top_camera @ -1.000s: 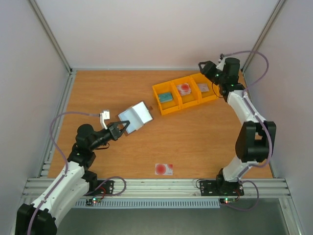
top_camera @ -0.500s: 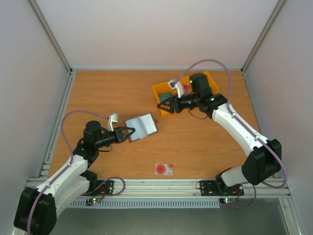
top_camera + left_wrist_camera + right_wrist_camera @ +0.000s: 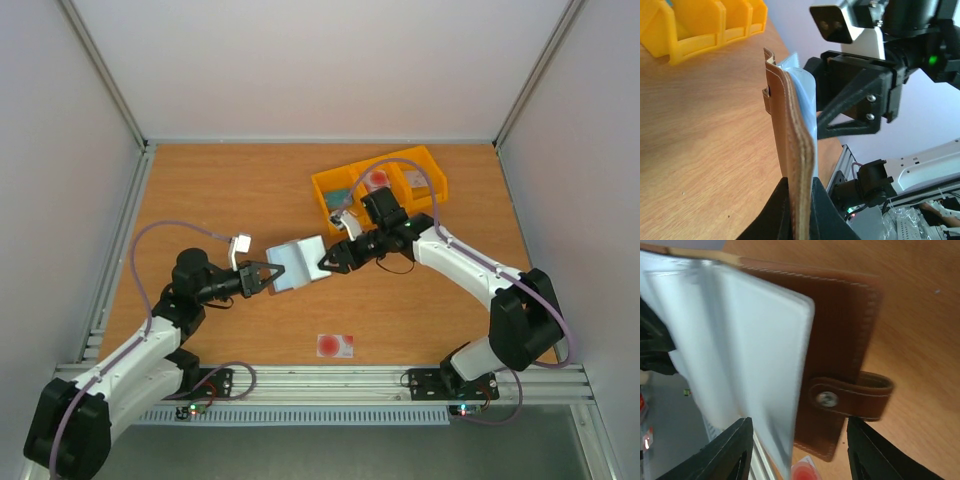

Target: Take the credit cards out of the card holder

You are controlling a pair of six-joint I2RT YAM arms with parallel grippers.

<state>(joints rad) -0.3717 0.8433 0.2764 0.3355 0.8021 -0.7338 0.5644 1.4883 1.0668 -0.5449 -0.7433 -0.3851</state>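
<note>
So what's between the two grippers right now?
The card holder, pinched in the left gripper; the right gripper stands open at its opposite edge. Seen in top view.

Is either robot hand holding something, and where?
The left hand grips the brown leather card holder by its cover's edge; the right hand, open, holds nothing.

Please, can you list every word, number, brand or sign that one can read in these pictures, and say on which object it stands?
No text can be read in any view.
card holder: plain brown leather, no brand visible; its snap shows no legible mark.
card on the table: only a red round spot; any print is too small to read.
yellow bin: no label visible; its contents are too small to read.
</note>
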